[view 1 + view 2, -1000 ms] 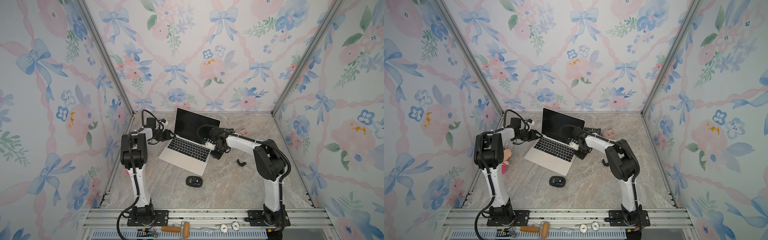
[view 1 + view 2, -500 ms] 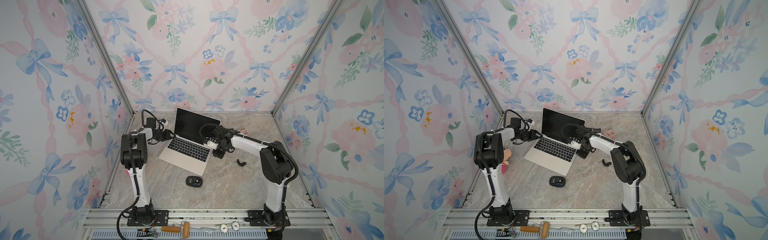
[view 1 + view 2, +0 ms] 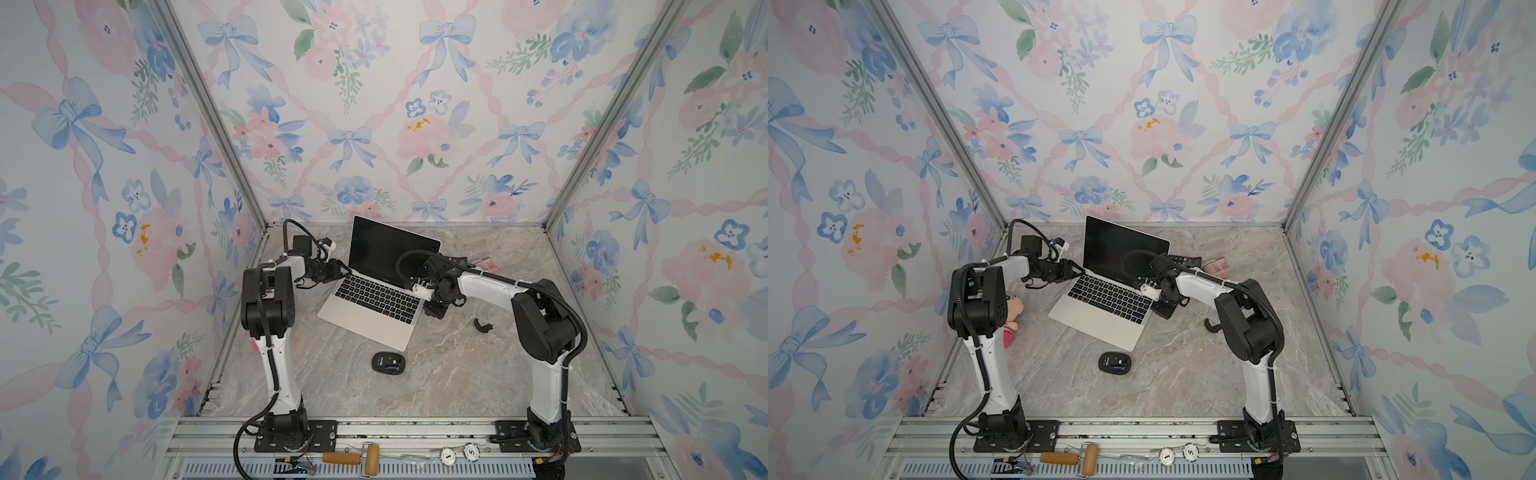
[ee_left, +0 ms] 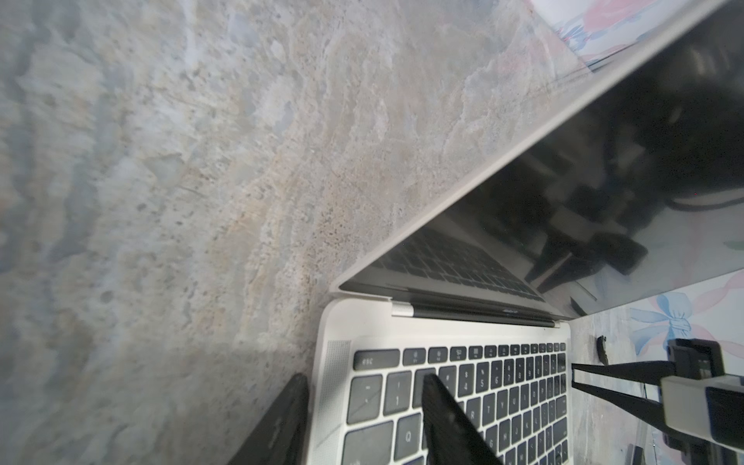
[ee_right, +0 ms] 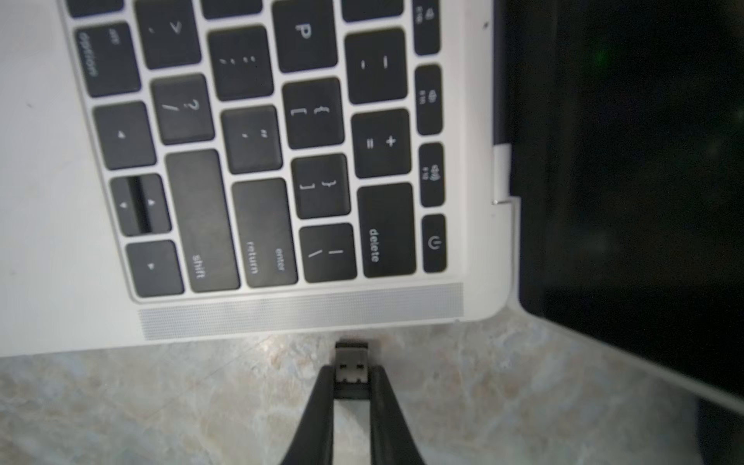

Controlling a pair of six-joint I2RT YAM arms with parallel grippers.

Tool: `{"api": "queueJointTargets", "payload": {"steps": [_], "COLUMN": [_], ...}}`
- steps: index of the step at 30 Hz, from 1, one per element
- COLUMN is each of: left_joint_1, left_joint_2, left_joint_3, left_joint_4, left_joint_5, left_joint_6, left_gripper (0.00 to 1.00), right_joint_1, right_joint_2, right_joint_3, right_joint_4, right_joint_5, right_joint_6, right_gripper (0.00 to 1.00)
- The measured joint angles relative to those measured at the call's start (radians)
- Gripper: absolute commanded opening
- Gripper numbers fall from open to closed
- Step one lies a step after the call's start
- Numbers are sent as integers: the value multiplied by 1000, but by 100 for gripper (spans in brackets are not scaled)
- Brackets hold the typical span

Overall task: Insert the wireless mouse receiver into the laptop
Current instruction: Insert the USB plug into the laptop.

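The pale silver-gold laptop (image 3: 365,328) (image 3: 1100,328) stands open on the marble table, screen dark. In the right wrist view my right gripper (image 5: 351,380) is shut on the wireless mouse receiver (image 5: 351,364). Its metal plug points at the laptop's (image 5: 40,201) right side edge, just short of it, level with the backslash key. In both top views this gripper (image 3: 432,311) (image 3: 1163,311) sits low at that edge. My left gripper (image 4: 362,386) (image 3: 340,270) is open and straddles the laptop's back left corner. One finger (image 4: 290,406) is beside the base, another over the keys.
A black oval mouse (image 3: 388,363) (image 3: 1115,363) lies in front of the laptop. A curved black cover piece (image 3: 482,326) lies to the right. A black calculator (image 3: 1179,261) and a pink item (image 3: 1219,266) sit to the right of the screen. A small doll (image 3: 1011,316) lies by the left arm.
My right arm's elbow has shifted slightly outward while its gripper stayed at the laptop's right edge with the receiver. The left arm has not moved.
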Motion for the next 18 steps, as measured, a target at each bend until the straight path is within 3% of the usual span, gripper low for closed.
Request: {"api": "queueJointTargets", "payload": {"steps": [18], "left_joint_1": [0], "left_joint_2": [2], "left_joint_3": [3], "left_joint_4": [-5], "left_joint_5": [3], "left_joint_6": [0], "left_gripper": [49], "right_joint_1": [20], "right_joint_2": [20], "right_joint_3": [42], "right_joint_4": [-4], "right_joint_5": [0], "right_joint_6": [0], "right_gripper": [4]}}
